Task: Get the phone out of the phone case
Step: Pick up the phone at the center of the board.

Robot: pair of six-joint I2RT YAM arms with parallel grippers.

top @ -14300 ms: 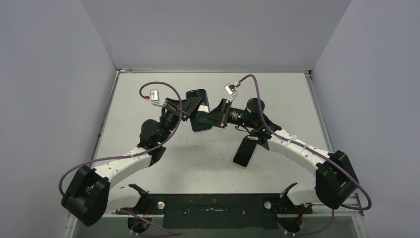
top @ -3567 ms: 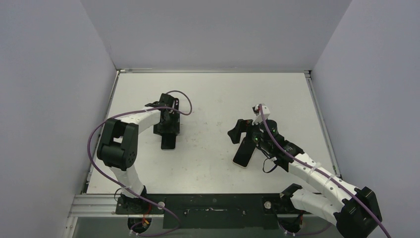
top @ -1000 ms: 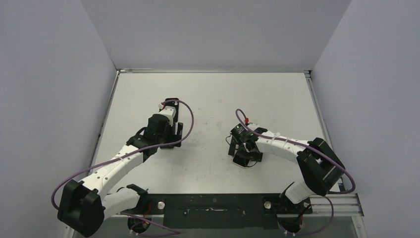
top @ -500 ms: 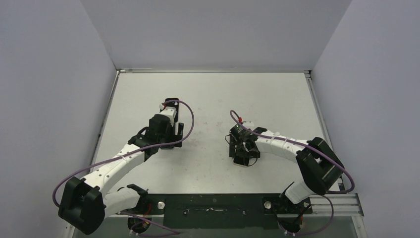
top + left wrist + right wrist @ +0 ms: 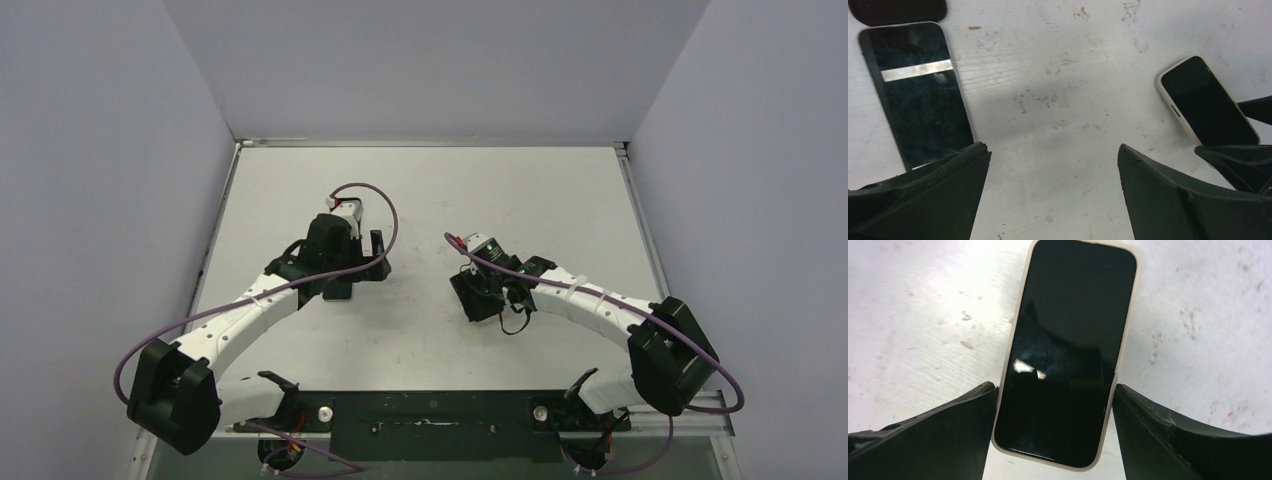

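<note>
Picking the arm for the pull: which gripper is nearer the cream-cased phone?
Right. The right gripper straddles the cream-cased phone, fingers against both long edges. The left gripper hangs open across the table, near the bare dark phone.

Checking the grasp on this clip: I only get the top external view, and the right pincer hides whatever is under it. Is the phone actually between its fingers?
Observer: Yes. The right wrist view shows the cased phone lying screen up, a pale case rim around it, with the fingers of the right pincer against both of its long edges.
Operator: And the left pincer, is anything in it?
Observer: No. In the left wrist view the left pincer stands open with only table between its fingers. A dark phone lies flat just off to one side.
</note>
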